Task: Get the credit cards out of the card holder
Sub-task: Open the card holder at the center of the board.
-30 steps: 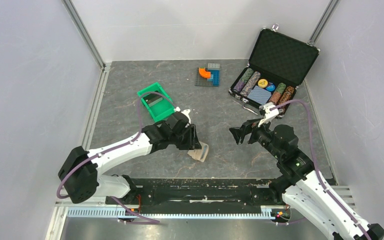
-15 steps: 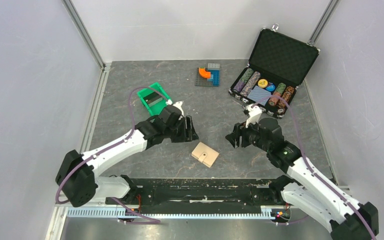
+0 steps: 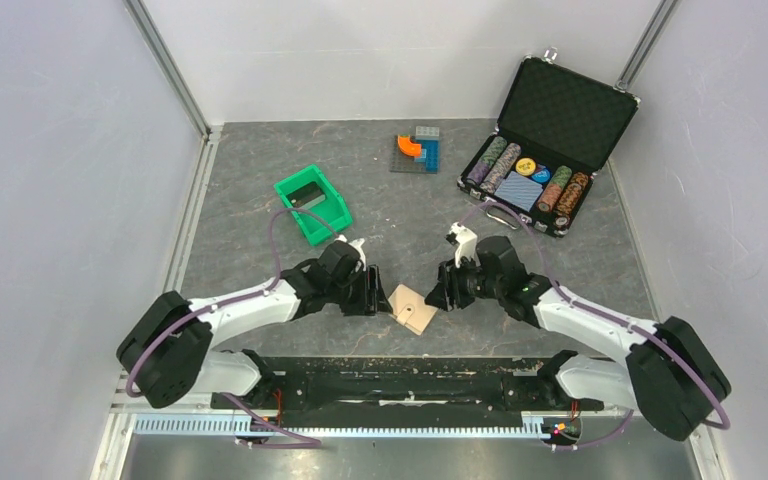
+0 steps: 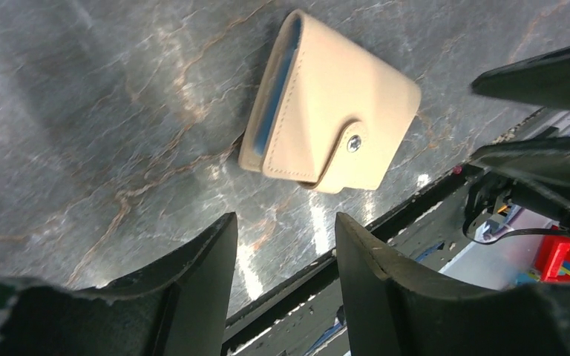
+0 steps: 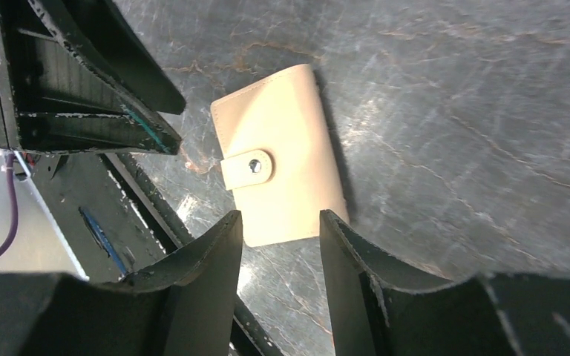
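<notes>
Card holder (image 3: 412,308): set down shut, a claw now either side.
Left claw (image 4: 283,222), part open and empty, has let the holder go and come back in low. It lies flat on the tabletop (image 3: 410,230) just ahead of those fingertips, with the right claw (image 5: 280,216) (also part open, gripping nothing, narrower than a moment ago) arrived opposite. Strap tab (image 4: 345,152) snapped shut; credit cards unseen, judged all still inside.

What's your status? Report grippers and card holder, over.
Left gripper open, empty. Right gripper open, empty. Card holder lies between them, snapped shut, no cards showing. Nothing in the way.
</notes>
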Robot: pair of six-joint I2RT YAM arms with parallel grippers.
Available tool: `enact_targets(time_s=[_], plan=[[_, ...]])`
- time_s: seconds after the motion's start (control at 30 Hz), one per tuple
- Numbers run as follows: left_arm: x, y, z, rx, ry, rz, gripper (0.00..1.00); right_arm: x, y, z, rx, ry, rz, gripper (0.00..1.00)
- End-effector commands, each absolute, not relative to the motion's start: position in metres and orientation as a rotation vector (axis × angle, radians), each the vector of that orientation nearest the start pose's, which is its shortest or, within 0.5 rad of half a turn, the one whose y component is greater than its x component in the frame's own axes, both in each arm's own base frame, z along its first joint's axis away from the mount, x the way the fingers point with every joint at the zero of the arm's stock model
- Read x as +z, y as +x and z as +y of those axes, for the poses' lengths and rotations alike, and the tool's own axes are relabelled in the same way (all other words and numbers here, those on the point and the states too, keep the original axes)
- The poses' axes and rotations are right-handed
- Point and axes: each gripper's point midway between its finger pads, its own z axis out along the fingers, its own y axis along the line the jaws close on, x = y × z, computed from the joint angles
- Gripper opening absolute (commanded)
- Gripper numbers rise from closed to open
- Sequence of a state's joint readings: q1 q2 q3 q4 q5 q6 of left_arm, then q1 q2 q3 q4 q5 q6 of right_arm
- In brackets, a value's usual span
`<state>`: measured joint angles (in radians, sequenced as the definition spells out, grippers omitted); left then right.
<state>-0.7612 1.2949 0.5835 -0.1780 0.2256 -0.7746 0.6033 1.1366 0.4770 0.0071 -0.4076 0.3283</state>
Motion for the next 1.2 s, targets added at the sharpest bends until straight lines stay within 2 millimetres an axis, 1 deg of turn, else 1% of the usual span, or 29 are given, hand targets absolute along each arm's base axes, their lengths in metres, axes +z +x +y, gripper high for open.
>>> enact_targets(time_s=[0.0,0.1,0.17,0.23,0.27,0.43,0.57,0.7,0.93,1.17], plan=[[0.063,0.183,-0.282,-1.023,0.114,2.579,0.57,0.087,0.203,0.260,1.037,-0.557,2.194,0.45],[0.052,0.186,-0.287,-1.009,0.127,2.610,0.54,0.081,0.205,0.267,1.045,-0.550,2.207,0.45],[0.044,0.186,-0.288,-0.997,0.134,2.632,0.49,0.076,0.203,0.271,1.049,-0.560,2.223,0.45],[0.037,0.184,-0.286,-0.981,0.131,2.656,0.47,0.069,0.200,0.275,1.048,-0.573,2.245,0.44],[0.037,0.187,-0.289,-0.994,0.135,2.637,0.46,0.067,0.198,0.277,1.050,-0.580,2.252,0.44],[0.029,0.186,-0.288,-0.988,0.130,2.639,0.42,0.048,0.188,0.281,1.041,-0.597,2.295,0.43],[0.026,0.186,-0.287,-0.987,0.130,2.641,0.37,0.037,0.184,0.282,1.024,-0.594,2.321,0.41],[0.025,0.186,-0.288,-0.992,0.133,2.643,0.34,0.033,0.185,0.283,1.004,-0.585,2.329,0.40],[0.028,0.185,-0.291,-1.015,0.133,2.639,0.33,0.026,0.186,0.283,0.978,-0.580,2.348,0.39],[0.031,0.184,-0.294,-1.044,0.131,2.635,0.33,0.026,0.185,0.282,0.975,-0.578,2.340,0.37]])
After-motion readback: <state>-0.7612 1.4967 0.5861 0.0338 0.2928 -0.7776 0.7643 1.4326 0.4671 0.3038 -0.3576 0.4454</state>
